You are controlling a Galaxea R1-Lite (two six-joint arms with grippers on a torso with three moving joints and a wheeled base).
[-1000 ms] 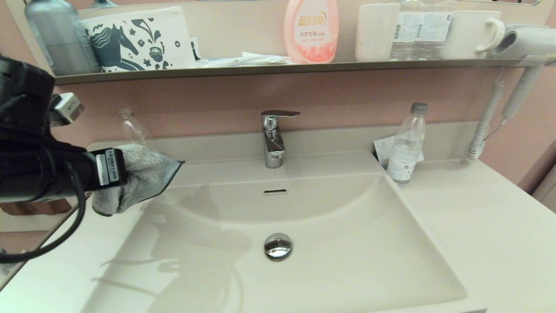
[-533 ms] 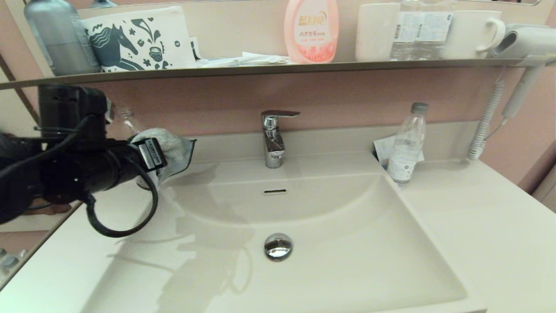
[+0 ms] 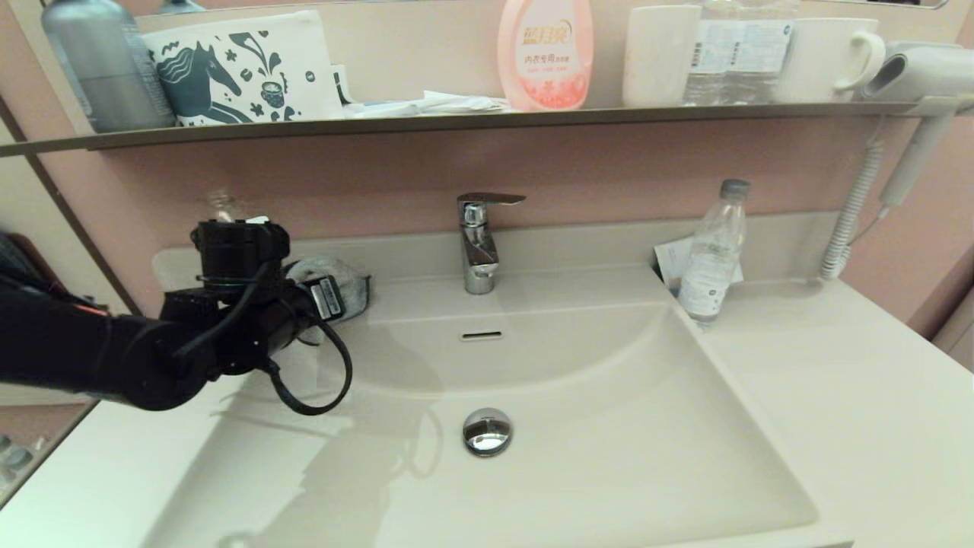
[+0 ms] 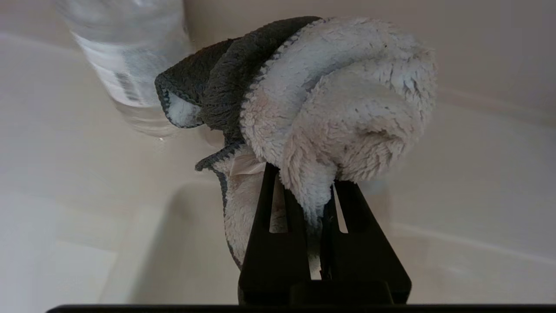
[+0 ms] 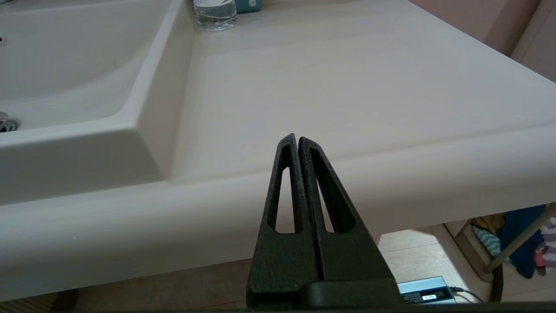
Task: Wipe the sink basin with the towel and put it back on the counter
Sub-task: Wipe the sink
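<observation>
Head view | left gripper clamps towel | above counter

Left arm stretched from nine o'clock toward centre, wrist level, left gripper clamped on towel. Right gripper parked low at five o'clock, fingers pressed together.

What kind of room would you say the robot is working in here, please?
Most likely a bathroom: a moulded sink basin with a chrome faucet, a wall-hung hair dryer, and a shelf with a pink soap bottle and mugs. The left gripper holds a towel at the basin's back left corner.
</observation>
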